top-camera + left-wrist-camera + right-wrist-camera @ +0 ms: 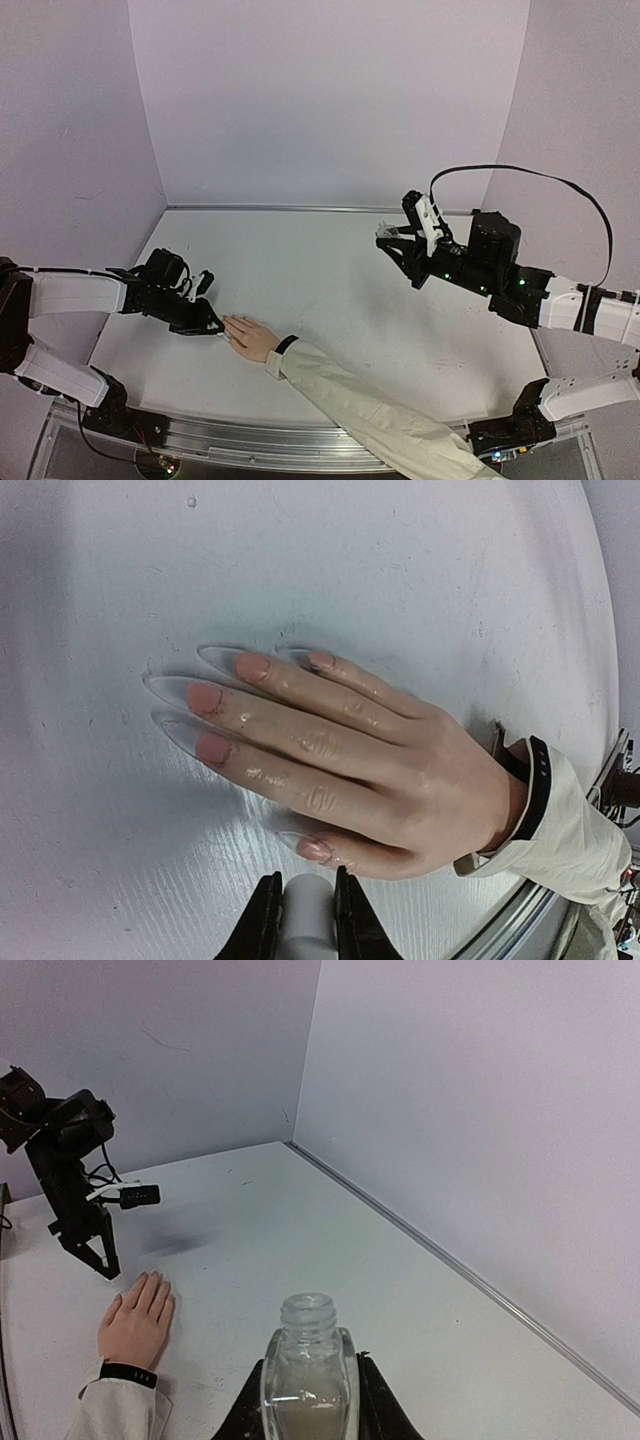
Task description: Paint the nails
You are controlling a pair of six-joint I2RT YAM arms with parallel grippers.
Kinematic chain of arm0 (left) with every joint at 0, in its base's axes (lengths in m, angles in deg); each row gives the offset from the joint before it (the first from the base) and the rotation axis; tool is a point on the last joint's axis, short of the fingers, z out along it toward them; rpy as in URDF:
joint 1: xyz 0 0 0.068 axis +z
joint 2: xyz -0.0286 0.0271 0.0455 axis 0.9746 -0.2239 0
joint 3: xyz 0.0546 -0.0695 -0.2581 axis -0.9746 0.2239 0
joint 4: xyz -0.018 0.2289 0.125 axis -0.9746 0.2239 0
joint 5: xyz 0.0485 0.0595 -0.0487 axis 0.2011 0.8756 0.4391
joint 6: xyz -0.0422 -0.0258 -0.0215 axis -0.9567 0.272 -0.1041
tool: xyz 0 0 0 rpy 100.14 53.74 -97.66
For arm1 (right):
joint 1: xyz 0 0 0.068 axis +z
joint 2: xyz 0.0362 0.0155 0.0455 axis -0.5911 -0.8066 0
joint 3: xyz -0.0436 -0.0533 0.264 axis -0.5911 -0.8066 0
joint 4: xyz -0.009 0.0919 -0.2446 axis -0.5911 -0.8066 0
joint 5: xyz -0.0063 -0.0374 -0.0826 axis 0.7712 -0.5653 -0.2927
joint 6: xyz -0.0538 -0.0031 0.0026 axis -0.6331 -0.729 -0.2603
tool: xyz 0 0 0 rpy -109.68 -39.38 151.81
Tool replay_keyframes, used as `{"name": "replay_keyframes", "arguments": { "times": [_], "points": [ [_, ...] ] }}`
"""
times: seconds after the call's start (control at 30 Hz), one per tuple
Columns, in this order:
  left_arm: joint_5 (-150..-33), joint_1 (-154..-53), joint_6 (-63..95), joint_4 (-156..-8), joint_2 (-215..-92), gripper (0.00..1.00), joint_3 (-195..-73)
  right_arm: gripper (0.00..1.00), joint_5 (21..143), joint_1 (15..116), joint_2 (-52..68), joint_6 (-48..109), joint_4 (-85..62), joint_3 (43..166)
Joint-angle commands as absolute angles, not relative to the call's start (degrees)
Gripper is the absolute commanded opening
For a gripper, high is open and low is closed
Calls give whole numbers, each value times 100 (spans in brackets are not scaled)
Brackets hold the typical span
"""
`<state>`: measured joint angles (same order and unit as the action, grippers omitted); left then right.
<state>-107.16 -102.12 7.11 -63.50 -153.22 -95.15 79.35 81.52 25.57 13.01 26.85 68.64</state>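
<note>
The left gripper point(305, 920), pinching the white cap point(308, 902) at bottom centre, should stroke the nails point(205, 697) lightly base to tip, while the right gripper point(308, 1405) clamps the bottle point(306, 1345).

nails point(200, 695): glossy, clear plastic tips | table point(350, 570): matt white | bottle point(307, 1360): clear glass | sleeve point(575, 830): cream cloth | cap point(308, 912): matt white plastic

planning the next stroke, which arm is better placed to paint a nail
Left: the left claw grips a white cylinder beside the long clear nails of the pale hand. The right claw is far off, holding an open clear glass bottle.
</note>
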Motion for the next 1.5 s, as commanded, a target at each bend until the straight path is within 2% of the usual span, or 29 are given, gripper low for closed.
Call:
{"name": "replay_keyframes", "arguments": {
  "times": [0.0,1.47],
  "points": [
    [-10729,-10170,776,-6559,-15349,0,-9707,0,8027,8115,2560,1385,3093,6919],
    [-10616,-10047,767,-6627,-15425,0,-9795,0,8070,8119,2500,1407,3097,6954]
  ]
}}
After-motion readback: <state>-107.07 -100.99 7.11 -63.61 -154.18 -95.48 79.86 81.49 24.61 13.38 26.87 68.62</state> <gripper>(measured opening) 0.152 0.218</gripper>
